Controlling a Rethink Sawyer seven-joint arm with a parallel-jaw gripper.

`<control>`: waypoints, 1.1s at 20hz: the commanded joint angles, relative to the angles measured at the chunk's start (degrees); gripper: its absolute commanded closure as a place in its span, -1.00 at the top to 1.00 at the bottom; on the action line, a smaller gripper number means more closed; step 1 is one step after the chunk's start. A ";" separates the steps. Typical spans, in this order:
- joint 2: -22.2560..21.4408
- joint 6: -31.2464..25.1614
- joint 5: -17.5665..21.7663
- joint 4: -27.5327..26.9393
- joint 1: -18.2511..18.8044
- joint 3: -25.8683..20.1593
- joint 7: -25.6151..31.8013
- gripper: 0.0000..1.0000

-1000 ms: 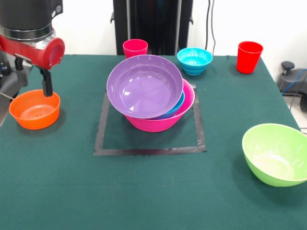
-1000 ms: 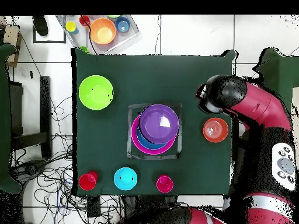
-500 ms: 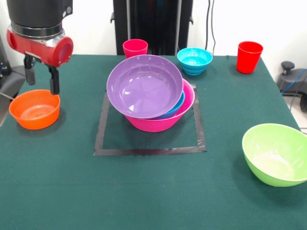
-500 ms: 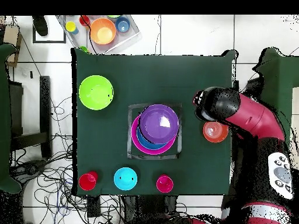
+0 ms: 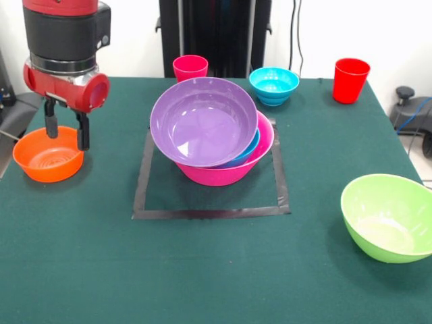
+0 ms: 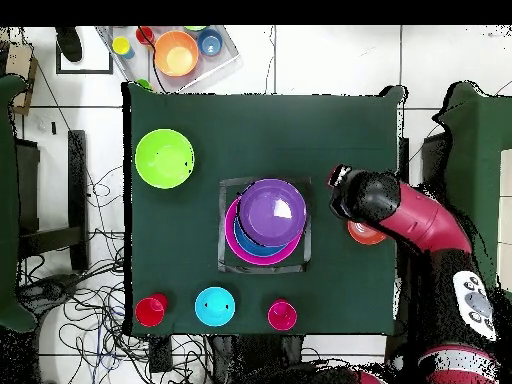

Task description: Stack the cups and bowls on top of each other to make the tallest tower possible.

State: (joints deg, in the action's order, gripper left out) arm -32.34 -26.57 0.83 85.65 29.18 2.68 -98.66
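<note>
The gripper [image 5: 65,133] hangs with open jaws in front of the orange bowl; a shallow bite could tip it.

The end effector [image 5: 66,132] hangs with its two fingers apart, above the desk on the orange bowl's [image 5: 47,159] near side. The purple bowl [image 5: 202,121] sits well off to its side.

red and black arm reaching down from above at the front view's left, wrist vertical. pincer [image 5: 65,128] pointing straight down, its two dark fingers [image 5: 82,131] apart, apparently with nothing between them, tips seemingly short of the surface [image 5: 202,270].
</note>
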 commanded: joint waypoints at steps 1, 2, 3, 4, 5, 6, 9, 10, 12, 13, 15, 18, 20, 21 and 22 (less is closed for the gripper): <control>3.73 3.07 5.10 4.82 1.30 -8.03 2.19 1.00; 3.91 3.42 5.19 4.85 1.37 -8.17 2.11 1.00; 3.80 3.39 5.29 4.94 1.41 -8.24 2.02 1.00; 3.73 3.34 5.42 4.94 1.38 -8.29 1.93 1.00; 3.67 3.32 5.55 5.08 1.40 -8.35 1.80 1.00; 3.59 3.28 5.64 5.13 1.32 -8.40 1.65 1.00; 3.93 3.95 5.98 5.43 1.16 -8.60 1.05 1.00; 4.15 4.21 6.15 5.41 1.20 -8.67 1.05 1.00; 5.06 4.06 6.68 4.34 1.38 -8.75 1.78 1.00; 5.50 4.10 7.05 3.88 1.54 -8.82 2.25 1.00; 6.82 4.96 7.91 3.01 2.21 -9.26 3.32 1.00; 9.21 6.94 9.35 1.87 3.23 -10.07 4.19 1.00; 10.25 7.54 10.42 1.42 3.32 -9.96 4.01 1.00; 10.50 7.65 10.99 1.31 3.19 -9.65 3.69 1.00; 10.61 7.69 11.58 1.25 3.16 -9.44 3.57 1.00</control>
State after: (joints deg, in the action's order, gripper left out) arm -27.95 -23.49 5.38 87.31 31.80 -1.34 -98.66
